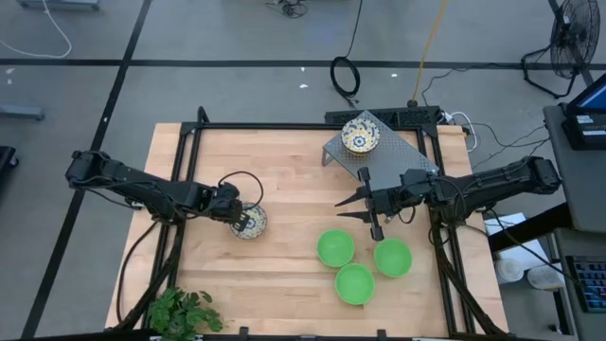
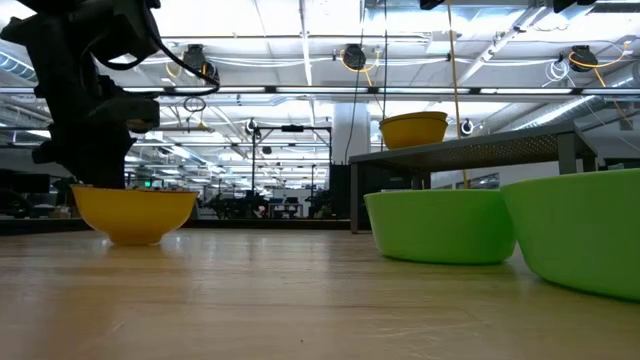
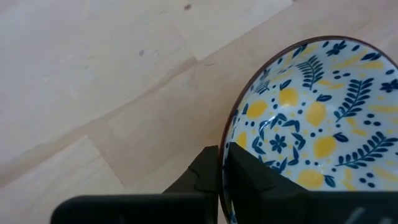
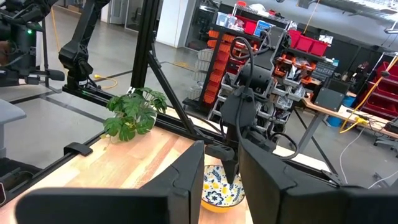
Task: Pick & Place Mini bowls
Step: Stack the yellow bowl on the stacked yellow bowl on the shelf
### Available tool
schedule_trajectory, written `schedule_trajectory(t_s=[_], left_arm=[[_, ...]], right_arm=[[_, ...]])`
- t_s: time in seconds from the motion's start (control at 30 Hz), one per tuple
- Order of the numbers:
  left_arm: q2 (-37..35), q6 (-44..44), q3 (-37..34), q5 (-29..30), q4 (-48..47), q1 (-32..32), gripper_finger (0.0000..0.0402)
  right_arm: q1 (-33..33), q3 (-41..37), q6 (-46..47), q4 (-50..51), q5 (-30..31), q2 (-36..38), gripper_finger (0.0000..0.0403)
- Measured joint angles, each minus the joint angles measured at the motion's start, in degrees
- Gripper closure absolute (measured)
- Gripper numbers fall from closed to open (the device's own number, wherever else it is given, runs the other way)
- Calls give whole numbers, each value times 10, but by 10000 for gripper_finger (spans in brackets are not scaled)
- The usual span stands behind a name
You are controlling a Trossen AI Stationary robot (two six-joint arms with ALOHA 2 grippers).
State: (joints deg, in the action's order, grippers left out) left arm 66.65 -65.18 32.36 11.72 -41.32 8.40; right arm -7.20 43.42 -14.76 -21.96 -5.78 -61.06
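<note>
Left wrist view alone shows left gripper (image 3: 222, 180) fingers pinching patterned bowl (image 3: 311, 124) rim on bare wood. From above: left arm stretched low to mid-table; right gripper (image 1: 348, 209) hovering, fingers spread, near green bowls (image 1: 335, 248).

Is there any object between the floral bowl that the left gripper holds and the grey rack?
Nothing visible blocks it. The left gripper is shut on the floral bowl; bare wood lies between it and the grey rack. The right gripper hovers nearby, beside the rack.
</note>
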Motion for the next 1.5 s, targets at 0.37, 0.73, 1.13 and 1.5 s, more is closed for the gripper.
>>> schedule_trajectory(t_s=[0.37, 0.73, 1.13, 1.5], left_arm=[[0, 92, 0, 102, 0, 0, 384], [2, 353, 9, 272, 142, 0, 385], [2, 642, 87, 417, 288, 35, 385], [1, 965, 92, 567, 534, 96, 385]], right_arm=[[0, 0, 1, 0, 0, 0, 316], [0, 0, -3, -1, 0, -3, 316], [0, 0, -11, -94, 44, -77, 316], [-19, 34, -82, -131, 360, -161, 290]])
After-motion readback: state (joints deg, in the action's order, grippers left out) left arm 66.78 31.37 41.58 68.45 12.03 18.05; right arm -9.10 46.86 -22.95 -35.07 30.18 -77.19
